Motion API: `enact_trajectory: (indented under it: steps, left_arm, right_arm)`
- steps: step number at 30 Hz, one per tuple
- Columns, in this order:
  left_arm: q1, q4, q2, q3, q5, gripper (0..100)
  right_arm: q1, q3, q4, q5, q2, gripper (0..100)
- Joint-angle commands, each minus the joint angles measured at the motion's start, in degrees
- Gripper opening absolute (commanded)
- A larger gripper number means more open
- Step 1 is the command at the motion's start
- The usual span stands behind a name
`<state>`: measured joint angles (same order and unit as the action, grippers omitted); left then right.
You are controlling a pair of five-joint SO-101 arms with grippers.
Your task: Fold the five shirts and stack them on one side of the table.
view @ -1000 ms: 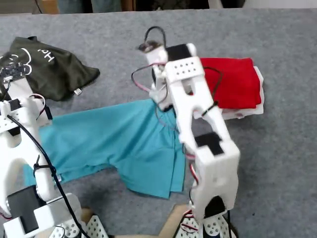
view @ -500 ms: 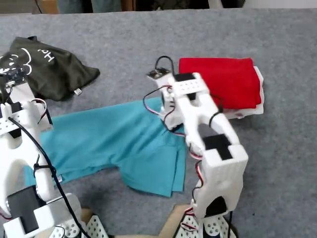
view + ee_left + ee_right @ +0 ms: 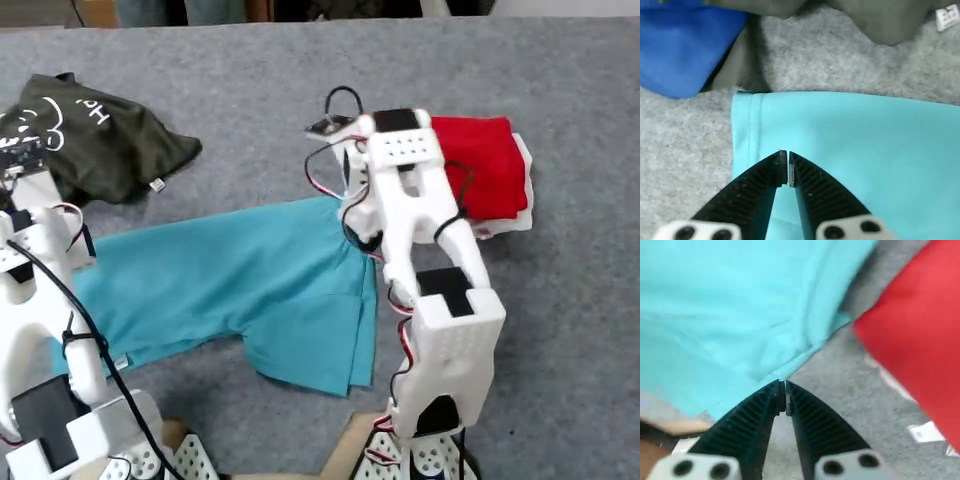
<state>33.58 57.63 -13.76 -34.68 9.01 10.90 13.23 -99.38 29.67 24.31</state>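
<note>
**Roughly: teal shirt lies lengthwise between the two arms**

High view. Teal shirt (image 3: 230,290) is spread flat on the table (image 3: 560,320). Its long axis runs across the table, from the left arm (image 3: 40,300) at one end to the right arm (image 3: 430,250) at the other. The far corner of the shirt sits right under the right arm's wrist. Just beyond that corner is the folded red shirt (image 3: 480,165), lying on a white shirt (image 3: 500,225): the stack side, by my judgement. Dark green shirt (image 3: 100,140) lies crumpled at the far left, apart from the teal one.

Left wrist view. Left gripper (image 3: 786,167) has its jaws drawn together to a hairline. It is over the teal cloth, just inside the stitched hem. The cloth there is flat, with no pucker, so I cannot tell whether any fabric is pinched. Blue shirt (image 3: 680,45) and the dark green one lie past the hem.

Right wrist view. Right gripper (image 3: 785,390) is clamped, and the teal edge runs down into its tips, but I read it as not yet holding the teal shirt by that edge. Red shirt is close beside it, with bare table between.

Judgement: each arm is at one end of the long axis. A fold across that axis suits the right arm, which is also the one nearer the stack.
</note>
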Motion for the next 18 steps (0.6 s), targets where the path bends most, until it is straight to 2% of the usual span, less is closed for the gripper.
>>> enact_trajectory:
  steps: [1,8,13,18]
  left_arm:
    - [1.19,1.76,-1.85,0.66,0.62,4]
    - [1.19,3.69,-13.98,-4.53,5.27,4]
    - [1.01,3.6,-22.42,-9.89,4.84,4]
    - [0.92,3.6,-23.82,-11.65,4.84,4]
  right_arm:
    - [3.43,-1.1,-1.93,2.11,-6.64,1.5]
    - [14.68,-25.54,-0.09,11.52,-29.58,1.5]
    - [20.57,-41.54,5.1,13.19,-44.09,2.0]
    - [27.69,-57.54,7.82,13.1,-52.18,17.0]
